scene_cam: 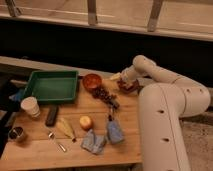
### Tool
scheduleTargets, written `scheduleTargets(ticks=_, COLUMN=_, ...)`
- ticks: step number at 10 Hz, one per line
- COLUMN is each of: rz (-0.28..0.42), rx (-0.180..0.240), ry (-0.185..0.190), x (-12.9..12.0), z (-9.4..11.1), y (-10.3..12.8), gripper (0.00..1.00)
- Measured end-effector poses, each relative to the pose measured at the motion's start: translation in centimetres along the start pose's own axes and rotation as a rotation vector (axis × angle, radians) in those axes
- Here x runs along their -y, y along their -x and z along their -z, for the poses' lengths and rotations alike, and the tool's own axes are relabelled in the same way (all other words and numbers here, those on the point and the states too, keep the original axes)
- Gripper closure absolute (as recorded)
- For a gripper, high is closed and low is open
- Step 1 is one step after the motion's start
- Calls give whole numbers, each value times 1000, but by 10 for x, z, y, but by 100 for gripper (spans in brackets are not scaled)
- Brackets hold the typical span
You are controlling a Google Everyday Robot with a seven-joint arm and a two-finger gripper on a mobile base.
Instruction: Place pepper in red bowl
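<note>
Arm (161, 75) folded low, gripper (126, 86) near red bowl (92, 81)

Wooden table (30, 152), dark wall (60, 47), railing (92, 12) above.
A grey floor (200, 145) is seen at right; the gripper (126, 86) is held at the table's far edge.

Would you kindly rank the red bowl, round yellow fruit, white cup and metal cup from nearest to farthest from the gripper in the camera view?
The gripper is at the table's far right side.
1. red bowl, just left of it in view
2. round yellow fruit, mid-table
3. white cup, left side
4. metal cup, front-left corner
</note>
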Motion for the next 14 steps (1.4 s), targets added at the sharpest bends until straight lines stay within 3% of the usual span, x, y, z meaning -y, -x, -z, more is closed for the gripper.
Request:
scheduleTargets(ticks=2, rz=-20, rx=-4, ry=-24, x=12, z=-2, y=1, gripper=24)
scheduleTargets(ticks=5, rz=-32, rx=-6, ry=-43, x=17, z=-5, y=2, gripper=54)
scheduleTargets(ticks=9, rz=-22, rx=24, ry=-46, x=12, z=8, y=6, gripper=94)
scheduleTargets(ticks=10, rz=-16, rx=36, ry=-43, x=9, z=13, y=8, gripper=99)
scheduleTargets(ticks=14, rz=40, rx=86, ry=-17, x=-17, z=39, y=17, gripper=100)
